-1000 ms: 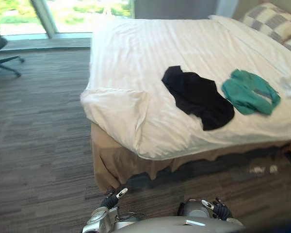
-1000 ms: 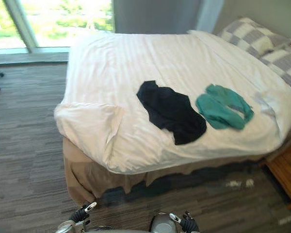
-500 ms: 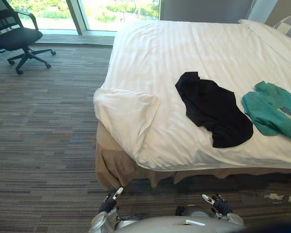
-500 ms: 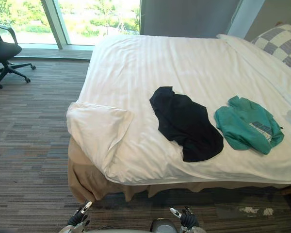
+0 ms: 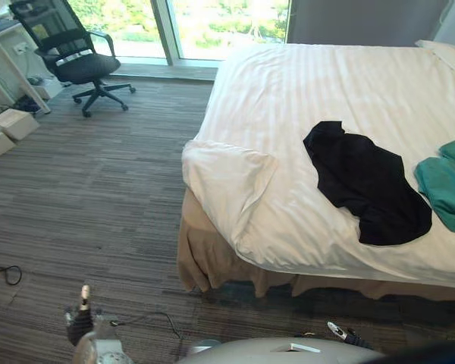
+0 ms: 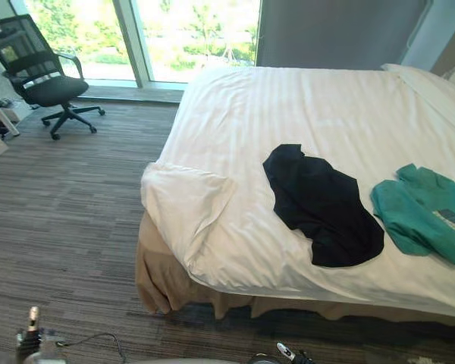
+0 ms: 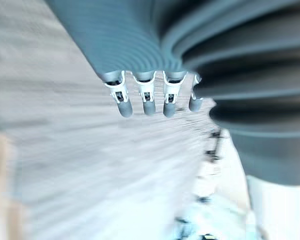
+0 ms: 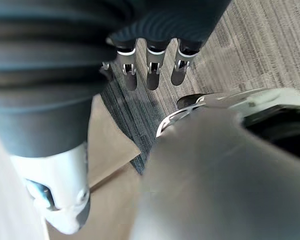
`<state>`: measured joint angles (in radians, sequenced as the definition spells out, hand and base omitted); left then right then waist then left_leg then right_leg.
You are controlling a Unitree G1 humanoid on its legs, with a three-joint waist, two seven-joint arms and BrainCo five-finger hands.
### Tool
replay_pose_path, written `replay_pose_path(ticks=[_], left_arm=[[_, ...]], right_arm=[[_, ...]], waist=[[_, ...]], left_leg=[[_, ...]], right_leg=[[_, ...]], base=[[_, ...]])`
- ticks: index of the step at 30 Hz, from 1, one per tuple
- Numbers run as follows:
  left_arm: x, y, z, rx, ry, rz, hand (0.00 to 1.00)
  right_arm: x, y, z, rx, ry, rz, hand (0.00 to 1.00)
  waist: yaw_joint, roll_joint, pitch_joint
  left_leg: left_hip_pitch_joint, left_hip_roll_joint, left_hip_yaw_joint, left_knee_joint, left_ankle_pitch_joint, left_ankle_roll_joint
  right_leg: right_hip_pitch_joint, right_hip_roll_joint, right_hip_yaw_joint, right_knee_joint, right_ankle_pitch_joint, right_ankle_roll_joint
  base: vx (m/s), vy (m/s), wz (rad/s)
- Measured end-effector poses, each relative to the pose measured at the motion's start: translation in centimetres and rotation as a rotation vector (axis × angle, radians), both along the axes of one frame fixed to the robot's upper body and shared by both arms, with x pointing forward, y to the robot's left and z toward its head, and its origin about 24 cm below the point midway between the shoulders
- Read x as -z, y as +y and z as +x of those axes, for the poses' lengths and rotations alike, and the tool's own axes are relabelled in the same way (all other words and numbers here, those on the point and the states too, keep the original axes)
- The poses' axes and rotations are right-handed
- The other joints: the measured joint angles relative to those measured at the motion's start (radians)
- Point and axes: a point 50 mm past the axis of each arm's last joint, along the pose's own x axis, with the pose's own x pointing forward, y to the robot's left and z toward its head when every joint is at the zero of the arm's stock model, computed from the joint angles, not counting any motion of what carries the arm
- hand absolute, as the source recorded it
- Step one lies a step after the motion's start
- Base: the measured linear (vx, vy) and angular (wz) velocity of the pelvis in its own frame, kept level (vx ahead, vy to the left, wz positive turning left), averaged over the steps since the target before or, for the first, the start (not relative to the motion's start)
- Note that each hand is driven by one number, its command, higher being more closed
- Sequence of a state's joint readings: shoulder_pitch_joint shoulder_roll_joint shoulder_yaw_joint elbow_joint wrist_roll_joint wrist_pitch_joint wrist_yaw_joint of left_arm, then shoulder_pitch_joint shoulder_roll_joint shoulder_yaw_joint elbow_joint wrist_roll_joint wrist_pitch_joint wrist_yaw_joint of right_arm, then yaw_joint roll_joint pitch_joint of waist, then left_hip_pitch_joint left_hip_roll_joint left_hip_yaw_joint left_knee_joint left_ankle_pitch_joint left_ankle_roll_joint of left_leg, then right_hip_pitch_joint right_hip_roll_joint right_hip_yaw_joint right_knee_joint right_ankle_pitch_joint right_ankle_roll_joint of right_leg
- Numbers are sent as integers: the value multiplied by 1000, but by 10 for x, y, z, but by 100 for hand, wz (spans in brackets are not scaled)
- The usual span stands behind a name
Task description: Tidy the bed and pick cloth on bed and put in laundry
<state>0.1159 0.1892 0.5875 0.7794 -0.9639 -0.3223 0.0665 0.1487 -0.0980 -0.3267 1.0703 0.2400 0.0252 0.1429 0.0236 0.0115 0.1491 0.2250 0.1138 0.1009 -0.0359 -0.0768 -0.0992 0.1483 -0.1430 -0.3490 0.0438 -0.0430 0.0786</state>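
The left robot hand [image 5: 80, 323] and right robot hand [image 8: 152, 70] hang low over the striped carpet [image 5: 98, 197], fingers loosely straight and holding nothing. Well beyond them, the black cloth [image 5: 368, 182] lies flat and rumpled on the bed [image 5: 288, 83], on its white striped cover above a tan skirt [image 5: 205, 258]. Its long axis runs diagonally, with the narrow end toward the window [image 5: 227, 19] and the broad end near the bed's front edge. A green cloth [image 5: 447, 186] lies just beside it. A black mesh office chair [image 5: 72, 53] stands far left.

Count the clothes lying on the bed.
2. A black garment lies near the front edge of the bed; a green garment sits just right of it, cut off by the view's edge. More may lie beyond.
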Motion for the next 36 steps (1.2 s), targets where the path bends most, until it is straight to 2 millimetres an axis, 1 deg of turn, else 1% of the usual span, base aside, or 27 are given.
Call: replay_pose_path(ticks=[3,4,5,7,9,10,12,13,14,15,17,18,20,22,25,29,30,33,36], left_arm=[[-14,9,11,-21,-59,65,0],[-18,12,13,-27,-74,84,0],[-26,19,17,-46,-110,111,0],[-39,32,25,-62,-142,163,0],[-61,47,41,-57,-183,246,0],[-69,52,46,-51,-197,276,0],[-99,63,64,-7,-230,391,0],[-108,65,69,11,-240,428,0],[-123,67,79,48,-247,494,0],[-133,66,87,75,-246,543,0],[-143,62,97,117,-221,615,0],[-148,54,106,172,-186,677,0],[-153,46,115,237,-133,760,0],[-162,32,127,321,-94,873,0],[-172,15,143,431,-31,1031,0],[-181,-5,161,553,27,1176,0],[-181,-10,167,588,47,1200,0],[-178,-25,179,680,92,1245,0],[-172,-36,185,763,142,1275,0]], right_arm=[[0,0,0,10,6,13,0],[0,1,1,11,5,15,0],[0,1,4,9,2,20,0],[0,1,5,9,4,21,0],[0,2,9,18,-2,31,0],[0,2,8,19,1,34,0],[0,3,10,10,2,37,0],[0,4,10,8,2,37,0],[0,4,10,8,3,36,0],[0,3,9,9,6,35,0],[1,3,6,12,13,34,0],[1,3,3,15,18,33,0],[1,2,-1,32,26,35,0],[2,1,-10,50,44,32,0],[1,-2,-12,67,35,23,0],[0,-4,-11,74,21,12,0],[0,-5,-14,81,27,10,0],[0,-6,-14,83,26,9,0],[0,-6,-15,85,33,7,0]], waist=[[20,-3,-13],[20,-7,-17],[22,-12,-24],[21,-18,-30],[21,-17,-31],[21,-16,-31],[22,-9,-34],[21,-7,-35],[19,-2,-35],[20,2,-38],[15,10,-44],[12,12,-45],[10,14,-46],[4,16,-47],[-11,16,-48],[-16,20,-49],[-20,20,-50],[-23,29,-46],[-36,35,-48]], left_leg=[[-1,-3,0,-8,1,1],[-1,-4,-1,-11,2,2],[0,-5,-1,-15,3,3],[2,-8,0,-16,3,3],[3,-11,5,-17,3,3],[3,-11,9,-17,3,3],[13,-12,32,-16,0,4],[15,-11,36,-16,-1,4],[20,-11,45,-14,-5,5],[22,-11,55,-13,-8,5],[22,-12,61,-11,-14,7],[25,-12,72,-7,-18,9],[31,-11,85,-1,-26,8],[38,-8,99,4,-34,7],[39,-7,115,4,-38,6],[40,-4,142,3,-40,5],[42,-4,148,3,-40,5],[51,-4,169,3,-40,5],[59,-4,188,5,-40,5]], right_leg=[[2,1,1,-13,7,3],[2,0,1,-14,8,3],[2,0,1,-19,11,3],[8,1,5,-32,17,5],[9,0,11,-40,27,4],[9,1,15,-43,29,2],[8,3,34,-44,32,1],[9,3,38,-44,32,0],[8,4,46,-44,33,-1],[4,6,59,-44,35,-2],[1,6,70,-46,39,-1],[0,7,80,-47,40,-3],[0,11,95,-47,41,-3],[-1,16,113,-47,41,-4],[-9,21,130,-48,42,-6],[-25,27,153,-47,47,-13],[-28,29,162,-47,48,-14],[-31,32,183,-46,51,-16],[-32,34,196,-43,51,-17]], base=[[0,0,0],[13,19,4],[0,0,0],[12,16,-2],[6,32,-6],[-5,28,-14],[-13,26,-21],[-24,21,-21],[-33,20,-24],[-36,22,-26],[-32,25,-21],[-34,28,-20],[-27,18,-24],[-12,10,-23],[-9,7,-16],[3,9,-19],[5,4,-16],[-4,5,-21],[-21,-2,-14]])
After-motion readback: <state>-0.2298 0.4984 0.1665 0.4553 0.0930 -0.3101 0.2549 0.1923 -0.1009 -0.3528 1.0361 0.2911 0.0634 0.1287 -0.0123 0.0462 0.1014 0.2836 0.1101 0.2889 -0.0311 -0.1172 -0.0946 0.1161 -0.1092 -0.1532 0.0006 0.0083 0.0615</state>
